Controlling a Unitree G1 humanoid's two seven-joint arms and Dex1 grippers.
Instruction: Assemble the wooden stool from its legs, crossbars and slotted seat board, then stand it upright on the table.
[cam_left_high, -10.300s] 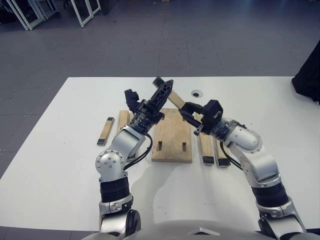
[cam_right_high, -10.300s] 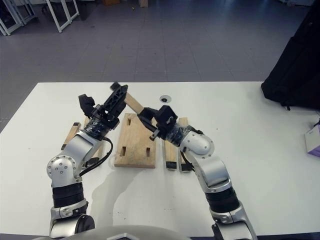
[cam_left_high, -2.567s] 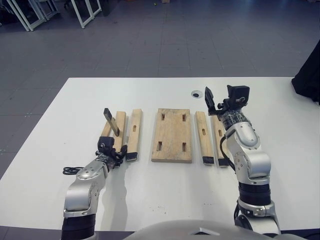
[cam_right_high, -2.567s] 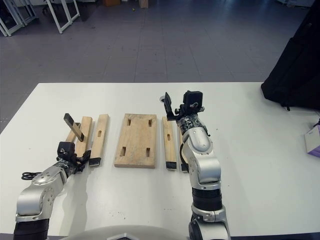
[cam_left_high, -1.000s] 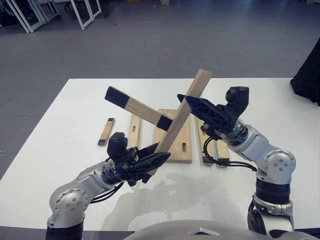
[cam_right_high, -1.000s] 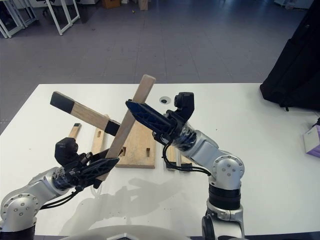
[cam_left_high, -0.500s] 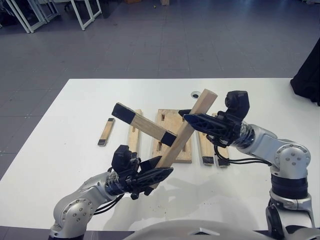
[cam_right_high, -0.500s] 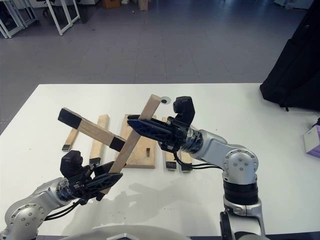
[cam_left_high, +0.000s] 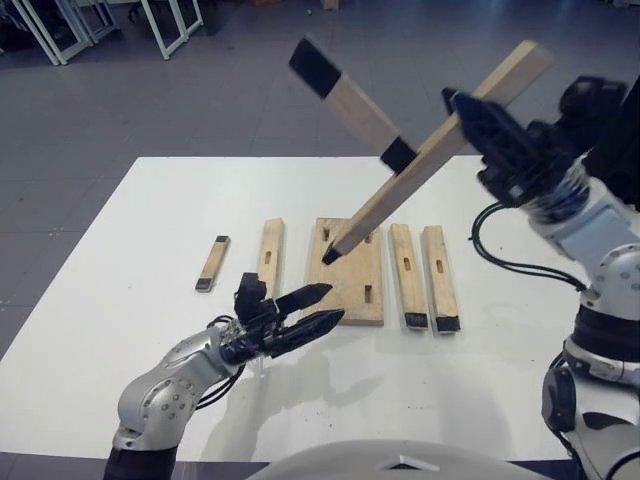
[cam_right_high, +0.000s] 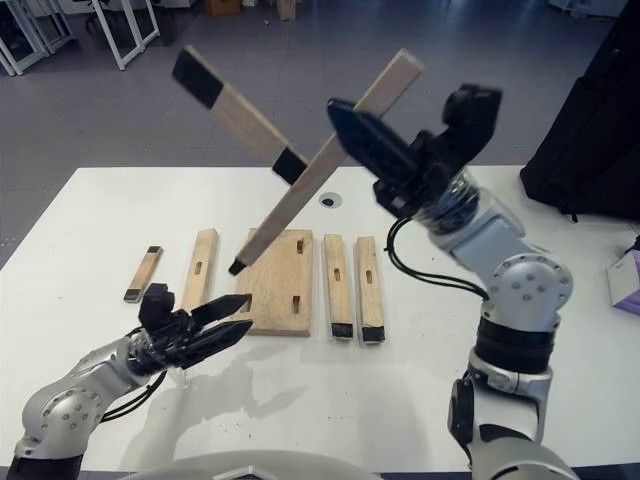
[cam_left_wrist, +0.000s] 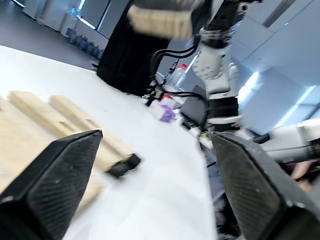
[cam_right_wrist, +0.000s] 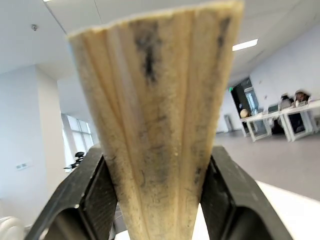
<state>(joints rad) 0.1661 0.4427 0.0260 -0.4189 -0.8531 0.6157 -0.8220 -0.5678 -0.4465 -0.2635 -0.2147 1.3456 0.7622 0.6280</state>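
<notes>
Our right claw (cam_left_high: 472, 118) is closed on a long wooden leg (cam_left_high: 385, 203), gripping it near its upper end and holding it high above the surface (cam_left_high: 150, 220). The leg slants down toward our left. Its black-tipped lower end hangs in the air over the middle of the surface and touches nothing. A crossbar (cam_left_high: 355, 103) with black ends joins the side of the leg about halfway along, so the two pieces form a tilted T. In the right wrist view the pale end grain of the leg sits clamped between the two dark fingers (cam_right_wrist: 87, 200).

Our left claw (cam_left_high: 320, 306) is open and holds nothing. It hangs low over the surface on the near-edge side, its fingertips pointing at the near left corner of the seat board (cam_left_high: 348, 285).

The seat board lies flat at the middle of the surface, slots facing up. Just to its left lies one slotted leg (cam_left_high: 270, 255). Farther toward the left edge lies a short bar (cam_left_high: 211, 263). To the right of the board two more slotted legs (cam_left_high: 403, 260) (cam_left_high: 440, 262) lie side by side, parallel to it.
</notes>
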